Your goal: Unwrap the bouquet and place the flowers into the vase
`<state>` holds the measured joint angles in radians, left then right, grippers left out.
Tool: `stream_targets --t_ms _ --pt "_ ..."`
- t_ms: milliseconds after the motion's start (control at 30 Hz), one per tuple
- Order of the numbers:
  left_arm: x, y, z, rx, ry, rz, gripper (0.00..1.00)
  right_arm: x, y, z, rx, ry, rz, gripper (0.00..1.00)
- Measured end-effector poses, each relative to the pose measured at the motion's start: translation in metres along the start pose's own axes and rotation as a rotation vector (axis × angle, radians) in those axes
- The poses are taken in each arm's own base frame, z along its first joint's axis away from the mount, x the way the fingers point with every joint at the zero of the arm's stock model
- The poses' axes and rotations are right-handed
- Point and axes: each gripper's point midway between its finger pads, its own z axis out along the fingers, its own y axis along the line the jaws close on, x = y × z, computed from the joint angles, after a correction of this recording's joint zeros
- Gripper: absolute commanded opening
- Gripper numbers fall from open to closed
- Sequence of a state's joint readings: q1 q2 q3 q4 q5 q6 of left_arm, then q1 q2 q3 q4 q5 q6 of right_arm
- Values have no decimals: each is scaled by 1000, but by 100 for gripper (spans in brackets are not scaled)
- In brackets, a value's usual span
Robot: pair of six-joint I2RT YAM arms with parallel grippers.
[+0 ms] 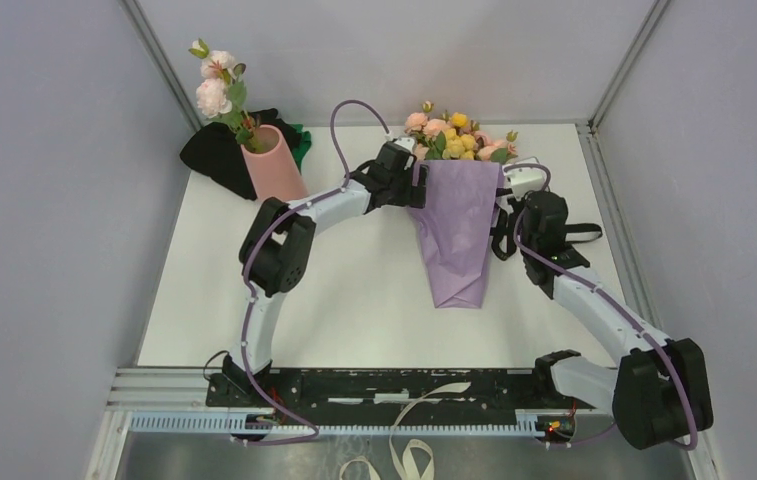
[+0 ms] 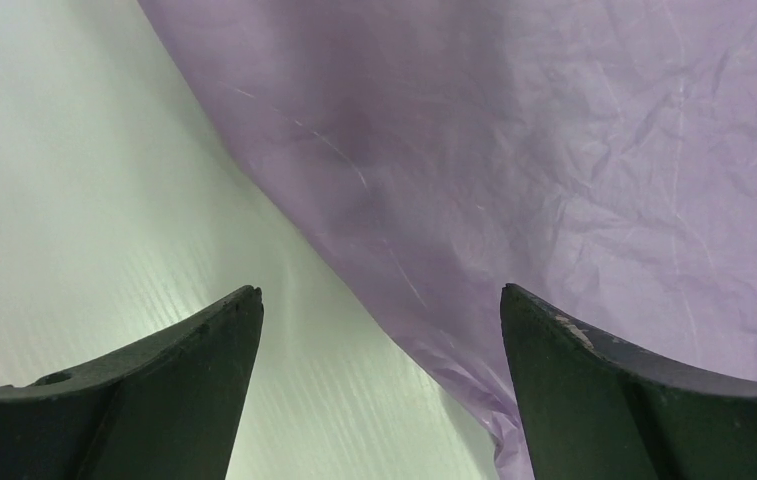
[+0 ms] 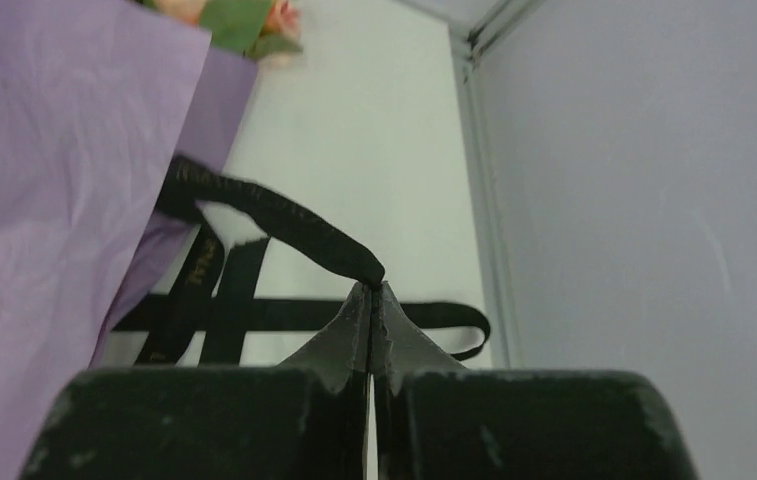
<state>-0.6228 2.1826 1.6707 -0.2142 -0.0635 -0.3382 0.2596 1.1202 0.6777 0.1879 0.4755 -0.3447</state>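
Note:
The bouquet (image 1: 457, 225) lies on the white table, a lilac paper cone (image 2: 554, 150) with its tip toward me. The flowers (image 1: 457, 135), peach and yellow, stick out of its far end. My left gripper (image 2: 381, 292) stands open at the cone's upper left edge, and the paper's edge runs between its fingers without being pinched. At the cone's right side my right gripper (image 3: 371, 287) is shut on the black ribbon (image 3: 274, 215), which runs slanting from the paper to the fingertips. More ribbon lies in loops on the table (image 3: 254, 315). The salmon-pink vase (image 1: 273, 162) stands at the back left.
A pale pink sprig with buds (image 1: 218, 88) stands in the vase. A black cloth lump (image 1: 216, 153) with a bit of green lies behind the vase. Grey walls (image 1: 44, 180) enclose the table on left, back and right; the right wall (image 3: 644, 180) is close to my right gripper.

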Motion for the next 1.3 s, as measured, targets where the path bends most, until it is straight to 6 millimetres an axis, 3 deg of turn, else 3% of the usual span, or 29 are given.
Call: stream_targets --t_ms 67,167,200,233,267,467,633,1067,1233,1300 --pt "5 -2 0 7 11 4 94 23 11 0 -19 46 9 0" --pt "6 -9 0 22 10 9 94 37 21 3 -38 81 29 2" --pt "5 -10 0 25 6 10 94 40 24 5 -42 89 39 10" --pt "6 -12 0 28 6 12 94 43 28 7 -49 100 46 23" --pt "7 -13 0 29 6 14 94 49 33 9 -62 116 52 45" --pt "15 -13 1 28 21 18 94 76 63 16 -156 198 61 50" --pt "17 -13 2 26 25 19 94 83 80 20 -214 223 83 60" --pt "20 -10 1 19 28 19 96 116 135 50 -335 374 152 61" --pt "14 -11 -6 15 11 18 97 123 139 57 -335 405 211 59" --pt "10 -11 -9 16 2 18 97 124 138 59 -328 413 232 51"
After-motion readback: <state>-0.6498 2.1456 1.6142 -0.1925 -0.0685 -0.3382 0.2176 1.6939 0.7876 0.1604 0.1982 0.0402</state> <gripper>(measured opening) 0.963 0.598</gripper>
